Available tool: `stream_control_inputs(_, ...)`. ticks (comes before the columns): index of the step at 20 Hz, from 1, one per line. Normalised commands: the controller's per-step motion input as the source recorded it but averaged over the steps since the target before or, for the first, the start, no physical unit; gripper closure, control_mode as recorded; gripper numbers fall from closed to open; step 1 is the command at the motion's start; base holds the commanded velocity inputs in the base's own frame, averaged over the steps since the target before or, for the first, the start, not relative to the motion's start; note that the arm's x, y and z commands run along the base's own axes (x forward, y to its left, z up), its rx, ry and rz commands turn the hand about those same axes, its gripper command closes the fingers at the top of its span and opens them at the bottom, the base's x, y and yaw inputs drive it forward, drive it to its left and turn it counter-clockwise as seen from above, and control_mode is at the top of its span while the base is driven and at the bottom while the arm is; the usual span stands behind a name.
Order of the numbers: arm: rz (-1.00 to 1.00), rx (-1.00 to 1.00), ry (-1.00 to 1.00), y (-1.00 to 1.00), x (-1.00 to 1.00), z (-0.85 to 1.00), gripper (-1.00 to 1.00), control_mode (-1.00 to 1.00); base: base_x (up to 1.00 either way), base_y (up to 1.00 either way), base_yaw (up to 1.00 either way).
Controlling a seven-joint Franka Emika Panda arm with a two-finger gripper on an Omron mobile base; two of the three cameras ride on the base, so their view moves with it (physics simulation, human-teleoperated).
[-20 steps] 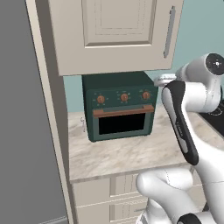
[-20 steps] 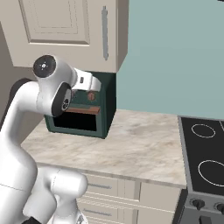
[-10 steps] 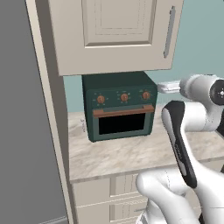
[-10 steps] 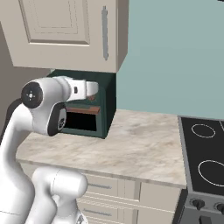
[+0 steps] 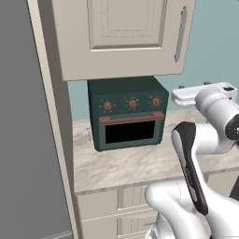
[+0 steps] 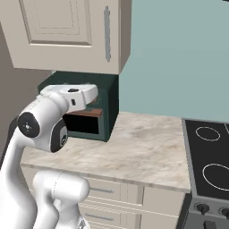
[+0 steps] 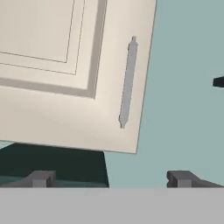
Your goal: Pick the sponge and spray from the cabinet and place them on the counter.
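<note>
The cabinet (image 5: pixel 116 37) hangs above the counter (image 5: pixel 126 163) with its raised-panel door shut. Its grey bar handle (image 5: pixel 179 32) runs down the door's right side, also seen as the handle (image 6: pixel 107 33) and, tilted, as the handle (image 7: pixel 127 83). The sponge and the spray are hidden behind the shut door. My gripper (image 7: pixel 111 179) is open with nothing between its fingertips (image 7: pixel 41 178). It looks up at the door's lower right corner from below. The white hand (image 5: pixel 191 93) hovers beside the oven's upper right corner, under the cabinet (image 6: pixel 67 36).
A dark green oven (image 5: pixel 128 116) stands on the counter (image 6: pixel 147 143) under the cabinet. A black cooktop (image 6: pixel 210 152) lies at the right. Beige drawer units (image 6: pixel 116 197) sit below. A tall grey panel (image 5: pixel 28 140) closes off the left side.
The arm's elbow has sunk and swung outward, while the hand has stayed near the oven's upper right corner. The jaws stay open.
</note>
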Motion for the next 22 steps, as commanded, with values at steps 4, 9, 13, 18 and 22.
stream_control_inputs(4,0.00,-0.01,-0.22,-0.02,-0.23,0.33,-1.00,-1.00,0.00,0.00,0.00)
stream_control_inputs(9,0.00,0.00,-0.12,-0.09,-0.04,0.32,-1.00,-1.00,0.00,0.00,0.00)
stream_control_inputs(13,0.00,0.01,-0.01,-0.17,0.01,0.22,-1.00,-1.00,0.00,0.00,0.00)
stream_control_inputs(18,0.00,0.08,0.00,-0.31,0.07,0.15,-1.00,-1.00,0.00,0.00,0.00)
stream_control_inputs(22,0.00,0.05,0.02,-0.12,0.14,0.01,-1.00,-1.00,0.00,0.00,0.00)
